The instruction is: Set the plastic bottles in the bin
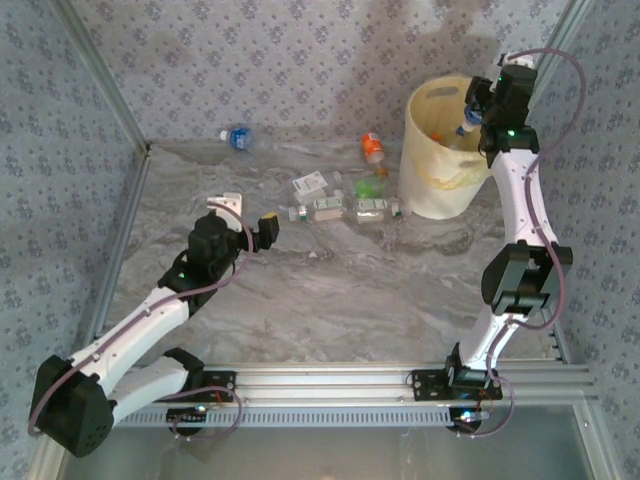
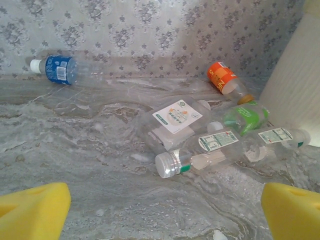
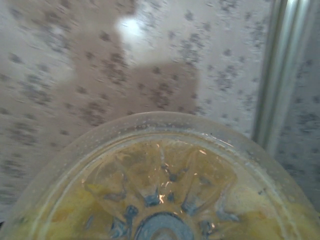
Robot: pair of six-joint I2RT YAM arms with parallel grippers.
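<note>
Right gripper (image 1: 473, 110) is up over the bin (image 1: 440, 190) at the far right. It looks closed around a clear bottle (image 3: 165, 200): its wrist camera is staring straight at the ribbed bottom of it, with the yellow of the bin showing through. I can't see the fingers themselves there, so take "holding" as my read.

Left gripper (image 1: 250, 214) hovers well above the table (image 1: 330, 300) with its yellow pads (image 2: 32, 212) spread wide and nothing between them.

A bunch of bottles are lying on the table just left of the bin:
- a white-cap bottle (image 2: 200, 150), nearest
- a crushed white-label bottle (image 2: 175, 117) touching it
- a green bottle (image 2: 245, 119)
- an orange-label bottle (image 2: 222, 77) further back
- a blue-label bottle (image 2: 62, 69) off alone at the far left by the wall

My guess on handling: these are empty, so super light, thin and squishy, and slick too. They'll roll or skid if nudged, and a hard squeeze will just cave them in. For the white-cap one I'd grab across the body near the label, not the cap end, since the neck is narrow and could pop out of the grip.
</note>
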